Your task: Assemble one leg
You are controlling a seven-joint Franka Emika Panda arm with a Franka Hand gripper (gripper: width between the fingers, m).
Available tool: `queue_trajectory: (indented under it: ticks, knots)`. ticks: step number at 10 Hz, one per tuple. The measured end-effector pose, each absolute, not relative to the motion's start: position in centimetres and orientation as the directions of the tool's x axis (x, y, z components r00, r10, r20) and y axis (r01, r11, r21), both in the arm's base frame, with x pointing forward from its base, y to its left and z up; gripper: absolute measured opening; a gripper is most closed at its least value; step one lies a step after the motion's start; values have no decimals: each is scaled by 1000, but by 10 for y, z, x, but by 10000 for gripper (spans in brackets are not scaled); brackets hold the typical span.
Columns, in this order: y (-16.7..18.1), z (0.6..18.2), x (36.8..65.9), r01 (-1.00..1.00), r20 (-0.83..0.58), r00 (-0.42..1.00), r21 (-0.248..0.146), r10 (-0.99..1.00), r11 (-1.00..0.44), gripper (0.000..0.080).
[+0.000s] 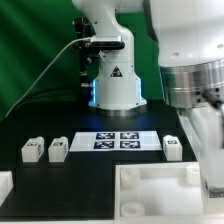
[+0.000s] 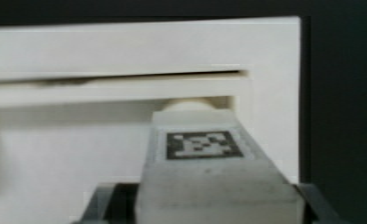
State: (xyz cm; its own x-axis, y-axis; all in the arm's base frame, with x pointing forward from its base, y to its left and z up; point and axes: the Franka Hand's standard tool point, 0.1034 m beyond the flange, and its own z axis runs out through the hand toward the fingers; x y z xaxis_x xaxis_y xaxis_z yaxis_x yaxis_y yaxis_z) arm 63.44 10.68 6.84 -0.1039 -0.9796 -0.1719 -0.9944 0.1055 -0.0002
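Note:
In the wrist view my gripper [image 2: 212, 206] is shut on a leg [image 2: 205, 160], a white block with a black-and-white tag facing the camera. One dark finger [image 2: 109, 202] shows on each side of it. The leg hangs over the large white panel [image 2: 91, 50], close to a round corner boss [image 2: 194, 103] beside a slot. In the exterior view my gripper [image 1: 208, 160] is low at the exterior view's right, over the panel [image 1: 150, 195]; the held leg is hidden there. Three more legs lie on the table [image 1: 33, 150], [image 1: 58, 149], [image 1: 172, 150].
The marker board [image 1: 117, 141] lies flat between the loose legs. The robot's white base [image 1: 115, 85] stands behind it. A white part shows at the front left edge [image 1: 5, 185]. A green curtain hangs at the back.

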Motion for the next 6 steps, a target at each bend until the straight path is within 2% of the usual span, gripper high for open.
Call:
queue_trajectory:
  ticks: [2, 3, 4, 5, 6]
  knots:
    - [109, 68, 634, -966, -180, -259, 30, -949, 258, 292]
    - [111, 68, 633, -955, -177, -295, 38, -939, 293, 292]
    - [111, 68, 633, -962, -178, -271, 34, -946, 270, 292]
    - [111, 68, 633, -963, -178, -271, 34, -946, 269, 451]
    - [111, 68, 633, -970, -179, -245, 29, -953, 243, 451]
